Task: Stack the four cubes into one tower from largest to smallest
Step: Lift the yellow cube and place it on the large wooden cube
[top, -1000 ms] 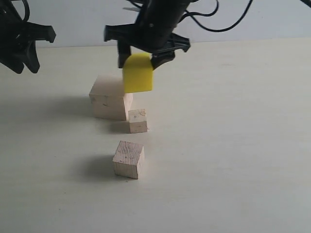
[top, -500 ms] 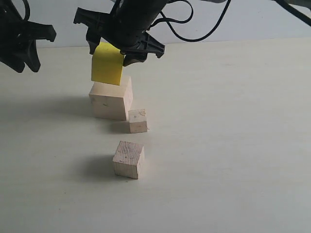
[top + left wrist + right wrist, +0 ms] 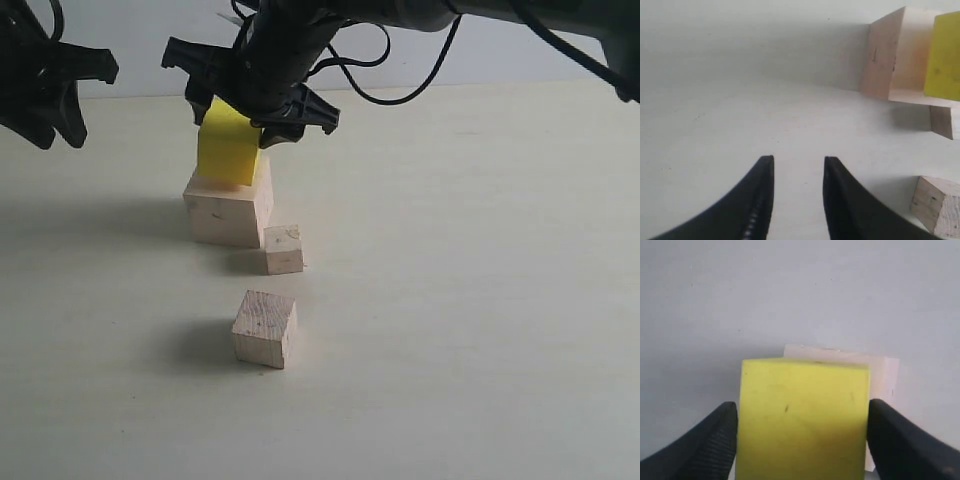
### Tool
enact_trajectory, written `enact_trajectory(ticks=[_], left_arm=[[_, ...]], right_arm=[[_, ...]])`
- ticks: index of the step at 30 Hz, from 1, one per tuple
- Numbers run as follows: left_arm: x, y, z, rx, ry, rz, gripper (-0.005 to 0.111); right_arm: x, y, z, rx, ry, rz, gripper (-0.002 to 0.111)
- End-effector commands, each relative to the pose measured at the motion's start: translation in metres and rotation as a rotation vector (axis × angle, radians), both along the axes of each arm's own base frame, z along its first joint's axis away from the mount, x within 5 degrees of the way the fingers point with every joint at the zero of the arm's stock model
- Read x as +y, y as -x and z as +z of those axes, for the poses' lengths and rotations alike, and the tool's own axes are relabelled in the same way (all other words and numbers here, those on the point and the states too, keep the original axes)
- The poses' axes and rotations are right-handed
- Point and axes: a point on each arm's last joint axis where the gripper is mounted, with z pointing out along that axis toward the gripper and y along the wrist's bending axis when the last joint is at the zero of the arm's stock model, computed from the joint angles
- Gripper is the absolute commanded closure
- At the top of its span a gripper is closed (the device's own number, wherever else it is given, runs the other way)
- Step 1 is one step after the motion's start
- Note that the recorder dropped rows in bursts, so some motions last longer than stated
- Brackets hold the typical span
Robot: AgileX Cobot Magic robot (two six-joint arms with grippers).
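**Yellow cube point(image 3: 228, 150) hanging in the right fingers point(image 3: 305, 108) at the top of the large wood cube point(image 3: 228, 212)**

The right fingers are pinching the yellow cube by two opposite sides; in the right wrist view one dark finger point(image 3: 710, 445) is pressing against each flank of the cube point(image 3: 802, 415). The cube is tilting a little. Its lower edge is meeting the upper face of the large wood cube in the exterior view, though whether the two are actually touching cannot be told. In the right wrist view a pale strip of the large wood cube point(image 3: 882, 371) is showing past the yellow one.

The large wood cube is sitting on the table point(image 3: 480, 300), closer to the far edge than to the near one and left of the middle. The small wood cube point(image 3: 284, 249) is lying just beside its near right corner. The medium wood cube point(image 3: 265, 328) is lying well apart from both, further toward the near edge.

The left fingers point(image 3: 55, 95) are hanging above the far left part of the table, well away from the cubes. In the left wrist view they point(image 3: 757, 205) are standing spread with nothing but bare table between them.
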Motion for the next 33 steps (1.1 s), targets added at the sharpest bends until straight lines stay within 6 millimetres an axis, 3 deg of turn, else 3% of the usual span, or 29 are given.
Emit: enact_trajectory(ticks=[1, 6, 9, 19, 33], left_arm=[[0.0012, 0.0008, 0.0043, -0.02, 0.012, 0.009, 0.073], [0.0011, 0.0008, 0.0043, -0.019, 0.014, 0.009, 0.073], [0.0011, 0.0008, 0.0043, -0.019, 0.014, 0.009, 0.073], [0.0011, 0.0008, 0.0043, -0.019, 0.014, 0.009, 0.073], [0.0, 0.0037, 0.0004, 0.01, 0.027, 0.01, 0.073]], right_arm=[[0.0014, 0.0, 0.0021, -0.009, -0.018, -0.005, 0.094], [0.0013, 0.0002, 0.002, -0.007, -0.017, -0.005, 0.053], [0.0013, 0.0002, 0.002, -0.007, -0.017, -0.005, 0.044], [0.0014, 0.0003, 0.002, -0.006, -0.019, -0.006, 0.034], [0.002, 0.0091, -0.0013, 0.102, -0.019, 0.012, 0.034]])
